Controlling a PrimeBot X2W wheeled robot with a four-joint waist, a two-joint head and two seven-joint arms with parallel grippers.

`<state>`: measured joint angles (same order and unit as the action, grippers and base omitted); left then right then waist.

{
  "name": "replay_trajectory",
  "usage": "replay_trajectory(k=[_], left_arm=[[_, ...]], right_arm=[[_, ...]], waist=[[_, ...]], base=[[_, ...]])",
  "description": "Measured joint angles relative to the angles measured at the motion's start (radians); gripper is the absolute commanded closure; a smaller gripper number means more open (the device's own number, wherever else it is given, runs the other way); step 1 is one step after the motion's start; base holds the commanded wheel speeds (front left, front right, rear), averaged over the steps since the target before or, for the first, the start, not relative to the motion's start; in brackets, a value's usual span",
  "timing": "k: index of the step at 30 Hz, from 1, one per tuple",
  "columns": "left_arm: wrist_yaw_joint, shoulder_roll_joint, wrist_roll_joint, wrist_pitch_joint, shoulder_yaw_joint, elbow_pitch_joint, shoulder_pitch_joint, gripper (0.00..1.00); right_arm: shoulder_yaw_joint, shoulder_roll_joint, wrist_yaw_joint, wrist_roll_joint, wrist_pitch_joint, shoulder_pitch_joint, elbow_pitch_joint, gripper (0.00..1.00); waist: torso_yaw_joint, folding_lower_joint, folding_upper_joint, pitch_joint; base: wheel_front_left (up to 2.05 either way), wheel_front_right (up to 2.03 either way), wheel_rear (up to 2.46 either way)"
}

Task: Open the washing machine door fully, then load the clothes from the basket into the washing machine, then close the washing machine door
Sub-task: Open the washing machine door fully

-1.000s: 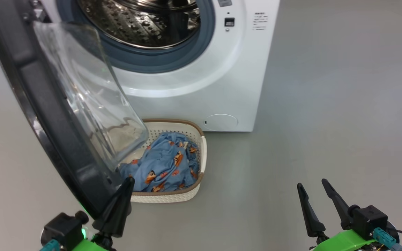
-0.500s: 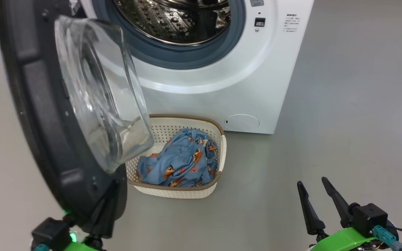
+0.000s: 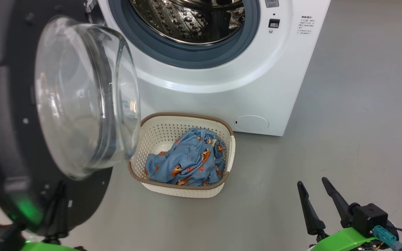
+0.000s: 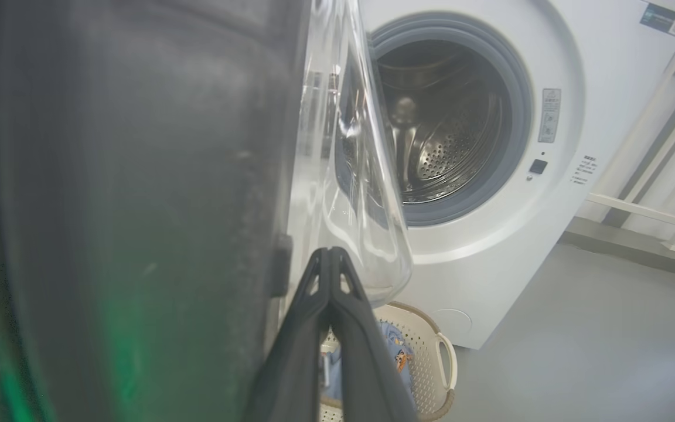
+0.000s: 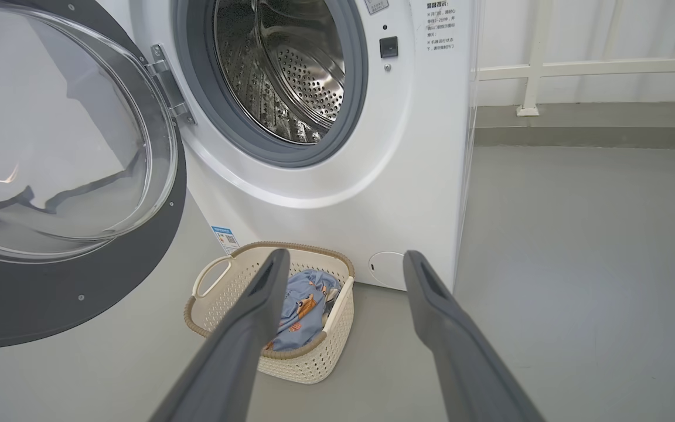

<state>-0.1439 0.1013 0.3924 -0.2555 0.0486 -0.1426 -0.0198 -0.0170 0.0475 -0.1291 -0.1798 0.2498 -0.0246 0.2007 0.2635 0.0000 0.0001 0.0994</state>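
Note:
The washing machine (image 3: pixel 222 87) stands open, its steel drum (image 3: pixel 194 21) bare. The washing machine door (image 3: pixel 9 146) hangs swung out at the left, its glass bowl (image 3: pixel 82 97) facing the basket. My left gripper (image 3: pixel 60 184) is shut, with nothing in it, and lies against the door's lower inner face. In the left wrist view its fingertips (image 4: pixel 330 251) meet beside the glass bowl (image 4: pixel 367 176). The basket (image 3: pixel 187 115) sits on the floor before the machine, holding the blue clothes (image 3: pixel 190 162). My right gripper (image 3: pixel 311 181) hovers open at the lower right, well off the basket (image 5: pixel 220 293).
Grey floor (image 3: pixel 344 122) spreads to the right of the machine. A white railing (image 5: pixel 578 67) and a wall run behind it at the right. The door's metal hinge (image 5: pixel 167 88) sits on the machine's left side.
The door has swung wider open toward the left, and my shut left gripper has gone with it. The head camera has turned, shifting the picture rightward. The right gripper has moved slightly left.

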Motion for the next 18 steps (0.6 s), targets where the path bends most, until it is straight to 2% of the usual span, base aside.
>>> replay_trajectory(k=[10, 18], left_arm=[[0.000, -0.007, 0.008, 0.000, 0.223, -0.148, -0.073, 1.00], [0.007, 0.014, 0.009, 0.000, 0.384, -0.244, -0.155, 1.00]], right_arm=[[-0.004, 0.000, 0.000, 0.002, 0.000, -0.002, 0.000, 0.00], [-0.007, 0.000, 0.000, 0.012, 0.000, -0.026, -0.001, 0.00]], waist=[[-0.020, 0.0000, -0.0001, 0.015], [-0.046, 0.0000, -0.0001, 0.034]], base=[[0.00, 0.00, 0.00], [0.00, 0.00, 0.00]])
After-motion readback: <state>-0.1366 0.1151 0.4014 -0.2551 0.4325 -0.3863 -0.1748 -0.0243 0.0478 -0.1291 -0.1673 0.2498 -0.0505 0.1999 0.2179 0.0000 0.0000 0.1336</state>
